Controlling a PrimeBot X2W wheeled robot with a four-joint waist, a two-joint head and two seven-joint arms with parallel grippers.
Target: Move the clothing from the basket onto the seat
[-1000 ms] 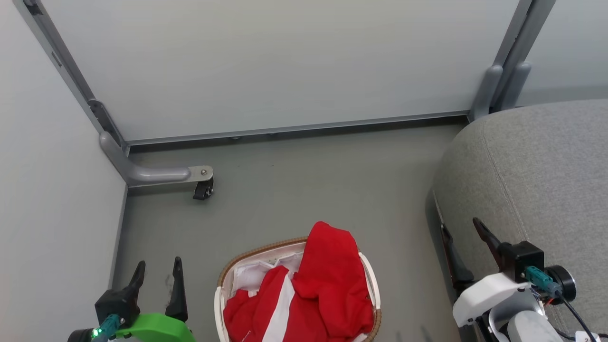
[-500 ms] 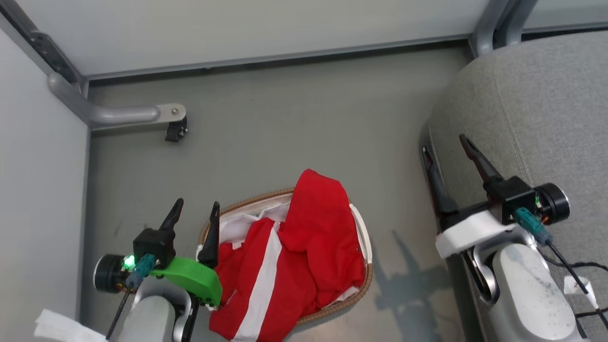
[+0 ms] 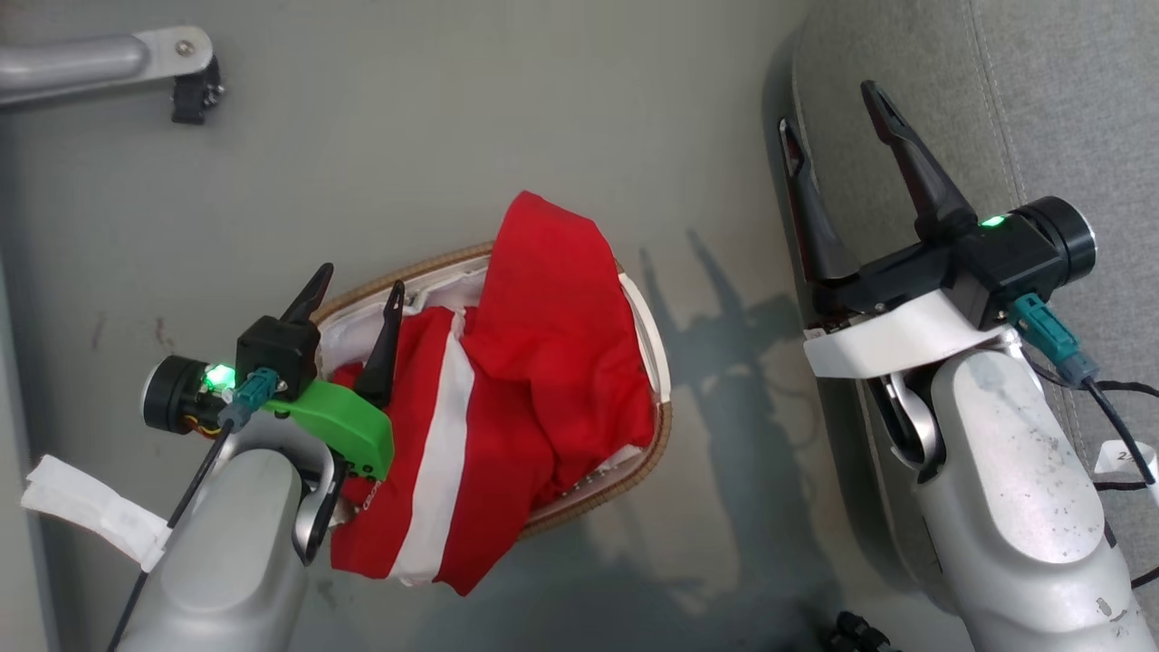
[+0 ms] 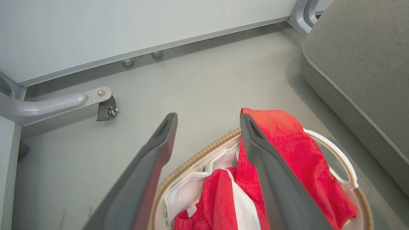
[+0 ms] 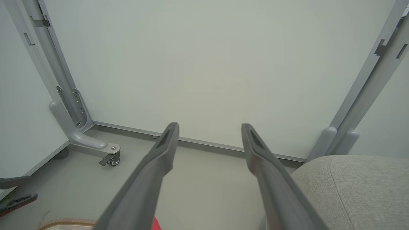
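Clothing (image 3: 543,362) fills basket (image 3: 416,269); cable tag (image 3: 1123,455) writing unreadable.

**Room: grey floor, pale partition panels**

Caster foot (image 4: 105,108) sits on a matte grey floor (image 4: 204,89). Pale partition panel (image 5: 207,64) directly behind it, aluminium base rail (image 4: 191,41) along the bottom. Corner post (image 5: 51,64) rises above the foot. Lighting even.

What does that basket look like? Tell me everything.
The basket is a small white plastic oval with a brown woven rim and white cloth liner. It stands upright on the grey floor, apart from the seat, heaped with red clothing spilling over its near edge. The open left end effector hangs above its rim.
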